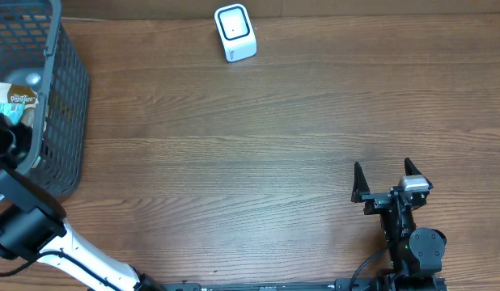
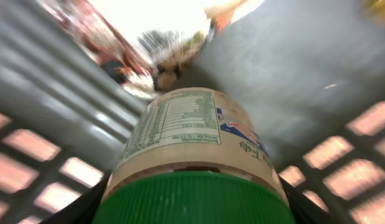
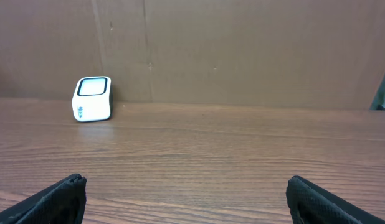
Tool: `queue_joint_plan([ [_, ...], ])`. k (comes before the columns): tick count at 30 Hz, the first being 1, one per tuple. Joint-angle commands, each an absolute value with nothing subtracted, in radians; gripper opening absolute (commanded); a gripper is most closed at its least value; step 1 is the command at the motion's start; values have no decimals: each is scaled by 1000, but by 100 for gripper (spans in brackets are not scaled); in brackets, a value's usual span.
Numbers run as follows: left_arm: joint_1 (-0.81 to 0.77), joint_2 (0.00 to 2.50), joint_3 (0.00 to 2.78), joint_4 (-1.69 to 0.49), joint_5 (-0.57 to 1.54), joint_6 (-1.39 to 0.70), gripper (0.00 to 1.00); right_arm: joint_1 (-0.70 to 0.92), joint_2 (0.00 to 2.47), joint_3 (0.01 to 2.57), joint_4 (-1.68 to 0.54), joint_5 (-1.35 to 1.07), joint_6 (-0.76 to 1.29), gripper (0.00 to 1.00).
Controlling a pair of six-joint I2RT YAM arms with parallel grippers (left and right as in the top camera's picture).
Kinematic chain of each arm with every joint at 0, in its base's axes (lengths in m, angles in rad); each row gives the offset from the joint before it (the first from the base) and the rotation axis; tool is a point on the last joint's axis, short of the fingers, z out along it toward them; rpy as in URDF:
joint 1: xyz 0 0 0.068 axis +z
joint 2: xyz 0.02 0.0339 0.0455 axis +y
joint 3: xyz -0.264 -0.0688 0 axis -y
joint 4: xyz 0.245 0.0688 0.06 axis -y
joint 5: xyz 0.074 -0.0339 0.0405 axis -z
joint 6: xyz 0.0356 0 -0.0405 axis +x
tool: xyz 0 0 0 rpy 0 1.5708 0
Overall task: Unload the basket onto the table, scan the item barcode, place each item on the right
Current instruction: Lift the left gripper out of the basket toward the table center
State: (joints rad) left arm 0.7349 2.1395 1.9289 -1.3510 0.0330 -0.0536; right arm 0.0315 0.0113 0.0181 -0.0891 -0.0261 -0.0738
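Looking down on the table [image 1: 234, 178], the basket [image 1: 68, 97] sits way out at 9 to 10 o'clock. The scanner [image 1: 235, 32] is up at 12 near the far edge, and the right gripper [image 1: 383, 168] is down around 5. Inside the basket there's a jar [image 2: 192, 143] with packets [image 2: 155, 56] behind it.

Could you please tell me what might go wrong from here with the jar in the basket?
1. The left jaws seem to flank only the ribbed green lid of the beige-labelled jar, so it may slip or swing when lifted.
2. The dark mesh basket walls and a crumpled colourful packet sit close, so the jar could snag coming out.
3. No barcode shows, so the white box-shaped scanner may miss it.
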Motion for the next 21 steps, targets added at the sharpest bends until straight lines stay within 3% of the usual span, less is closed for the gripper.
queue_joint_plan([
  [1,740,2117,2122,-1403,54,-61,35,27,5,8,-82,-25,-67,100],
  [13,726,2115,2783,-1571,294,-141,38,27,5,8,-82,-25,-67,100],
  [21,605,2111,3068,-1690,343,-192,35,27,5,8,-82,-25,-67,100],
])
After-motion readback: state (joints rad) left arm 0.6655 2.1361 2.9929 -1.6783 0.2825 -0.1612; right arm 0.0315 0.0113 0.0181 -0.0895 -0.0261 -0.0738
